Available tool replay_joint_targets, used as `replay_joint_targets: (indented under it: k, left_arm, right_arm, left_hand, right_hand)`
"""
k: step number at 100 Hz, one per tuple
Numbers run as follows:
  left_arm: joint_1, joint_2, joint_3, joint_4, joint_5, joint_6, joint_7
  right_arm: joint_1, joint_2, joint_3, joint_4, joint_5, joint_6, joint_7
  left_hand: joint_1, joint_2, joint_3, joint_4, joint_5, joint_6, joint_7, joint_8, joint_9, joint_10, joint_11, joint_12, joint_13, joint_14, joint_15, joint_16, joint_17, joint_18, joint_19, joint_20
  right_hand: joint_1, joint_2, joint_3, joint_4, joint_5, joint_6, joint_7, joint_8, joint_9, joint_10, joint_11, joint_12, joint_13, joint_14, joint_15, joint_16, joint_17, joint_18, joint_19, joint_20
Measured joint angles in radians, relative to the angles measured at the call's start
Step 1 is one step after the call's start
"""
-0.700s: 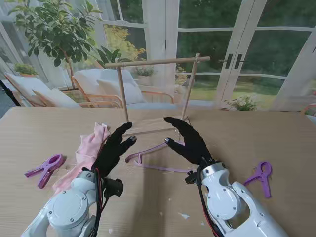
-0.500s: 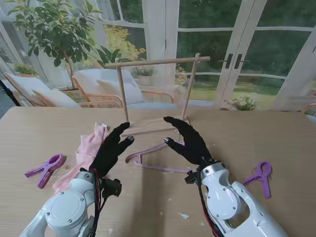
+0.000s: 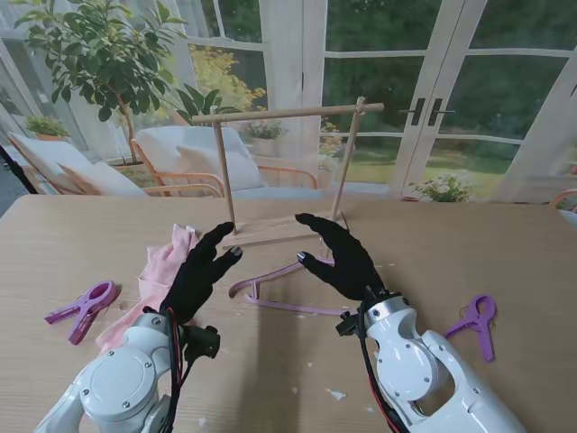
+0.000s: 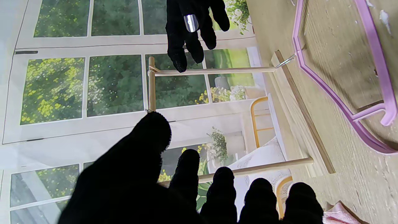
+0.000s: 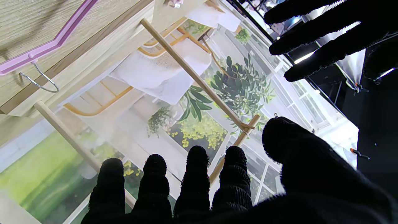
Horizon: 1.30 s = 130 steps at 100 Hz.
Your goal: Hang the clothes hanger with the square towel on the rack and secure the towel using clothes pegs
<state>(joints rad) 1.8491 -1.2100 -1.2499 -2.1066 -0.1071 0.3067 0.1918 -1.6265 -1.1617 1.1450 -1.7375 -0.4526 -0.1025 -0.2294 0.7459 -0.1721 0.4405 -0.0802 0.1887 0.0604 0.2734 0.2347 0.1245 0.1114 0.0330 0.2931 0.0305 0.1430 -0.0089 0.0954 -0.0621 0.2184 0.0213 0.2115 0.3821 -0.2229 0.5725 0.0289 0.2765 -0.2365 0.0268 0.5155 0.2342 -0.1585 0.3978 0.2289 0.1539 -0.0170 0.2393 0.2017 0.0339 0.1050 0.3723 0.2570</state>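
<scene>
Hanger point(image 5: 46, 46) beside rack point(image 5: 192, 74)

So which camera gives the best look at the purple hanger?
The stand view: the hanger lies flat on the table between the left hand and right hand, nearly whole. The left wrist view shows its frame, cropped; the right wrist view shows only one arm and the metal hook.

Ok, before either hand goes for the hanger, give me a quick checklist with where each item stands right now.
1. Left hand holding nothing, fingers apart: ok.
2. Right hand holding nothing, fingers apart: ok.
3. Purple hanger flat on the table, between the hands: ok.
4. Pink towel on the hanger: not ok, it lies crumpled beside the left hand.
5. Rack upright, bar bare: ok.
6. Pegs, left peg and right peg, on the table: ok.
</scene>
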Motion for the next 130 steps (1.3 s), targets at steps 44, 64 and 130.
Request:
replay_joint_targets:
  k: [44, 64, 130]
  left_arm:
    - [-0.002, 0.0, -0.001, 0.002, -0.005, 0.006, -0.003]
    - [-0.004, 0.0, 0.0, 0.002, -0.008, 0.011, -0.002]
    - [-0.02, -0.001, 0.007, 0.013, -0.003, 0.028, -0.002]
  right_arm:
    - [-0.017, 0.004, -0.001, -0.024, -0.064, 0.039, -0.015]
    - [-0.028, 0.011, 0.005, -0.042, -0.203, 0.117, -0.032]
    - [0.219, 0.027, -0.056, 0.253, -0.191, 0.362, 0.073]
  left_hand:
    - [0.0, 0.0, 0.0, 0.0, 0.041, 0.038, 0.037, 0.009, 0.0, 0.0, 0.01, 0.001, 0.0, 0.0, 0.0, 0.0, 0.0, 0.0, 0.0, 0.0]
    - [0.0, 0.0, 0.01, 0.0, 0.045, 0.053, 0.063, 0.037, 0.0, 0.0, 0.01, 0.011, 0.0, 0.0, 0.0, 0.0, 0.0, 0.0, 0.0, 0.0]
    - [0.0, -0.001, 0.01, 0.0, 0.053, 0.051, 0.064, 0.048, 0.0, 0.0, 0.01, 0.024, 0.0, 0.0, 0.0, 0.0, 0.0, 0.0, 0.0, 0.0]
  right_hand:
    - [-0.003, -0.063, 0.225, 0.109, 0.027, 0.056, 0.051, 0.044, 0.033, 0.025, 0.036, 0.017, 0.045, 0.004, 0.054, 0.032, 0.05, 0.024, 0.04, 0.001]
    - [-0.029, -0.062, 0.06, 0.021, 0.024, 0.155, 0.244, 0.194, 0.043, 0.08, 0.214, 0.119, 0.09, 0.039, 0.225, 0.151, 0.102, 0.049, 0.188, 0.001]
    - [0.012, -0.062, 0.024, 0.021, 0.098, 0.192, 0.316, 0.173, 0.136, 0.126, 0.276, 0.164, 0.2, 0.065, 0.326, 0.199, 0.148, 0.071, 0.372, 0.001]
